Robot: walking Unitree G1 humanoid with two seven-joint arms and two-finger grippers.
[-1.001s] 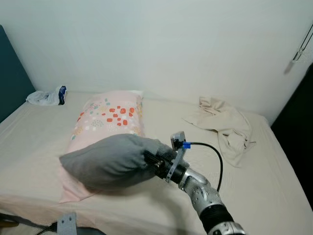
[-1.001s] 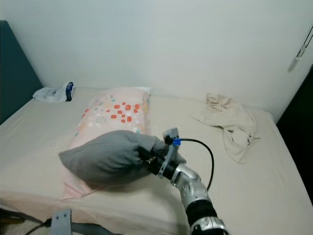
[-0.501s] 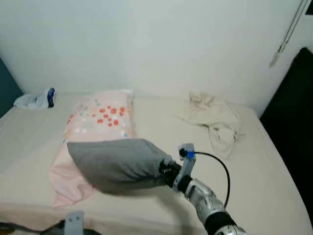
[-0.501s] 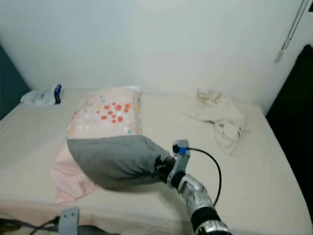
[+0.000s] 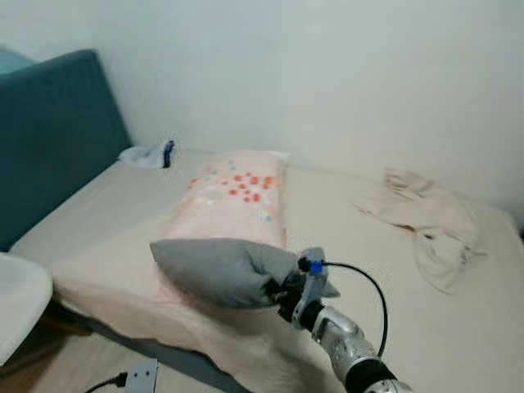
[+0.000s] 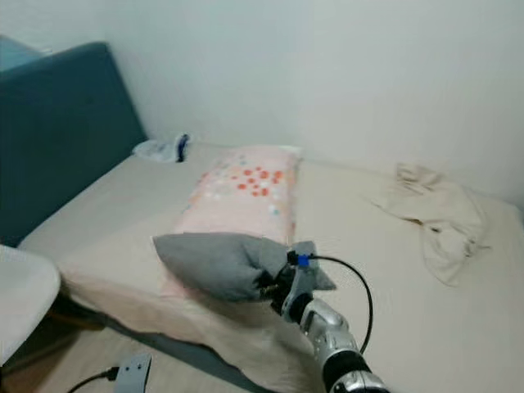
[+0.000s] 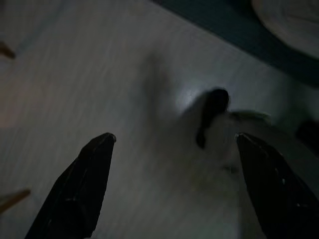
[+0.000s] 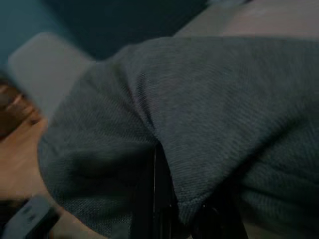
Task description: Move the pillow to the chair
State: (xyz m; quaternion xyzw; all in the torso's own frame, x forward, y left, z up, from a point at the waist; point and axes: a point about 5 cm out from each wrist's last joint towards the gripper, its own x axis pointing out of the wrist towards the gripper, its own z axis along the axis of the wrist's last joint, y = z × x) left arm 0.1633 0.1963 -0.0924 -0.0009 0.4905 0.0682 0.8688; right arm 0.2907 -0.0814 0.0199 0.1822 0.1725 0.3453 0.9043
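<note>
Gripping the grey pillow [image 5: 219,270] by its end with the right gripper [image 5: 278,293], fingers clenched in the fabric, lifted above the bed's [image 5: 98,221] near edge; left gripper [image 7: 169,184] spread wide

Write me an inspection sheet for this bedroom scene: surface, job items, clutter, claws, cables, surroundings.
Surface: bed with a beige sheet, rumpled at the near edge.
Job's things: grey pillow held up over the near part of the bed; white chair seat at the robot's left, beside the bed.
Clutter: pink dotted pillow flat on the bed; beige garment crumpled at the far right; white and blue bundle by the headboard.
Claws: right claw shut on the grey pillow's end; left claw open, over the floor.
Cables: black cable looping from the right wrist; a cable plugged in at the left wrist.
Surroundings: teal headboard, white wall.
</note>
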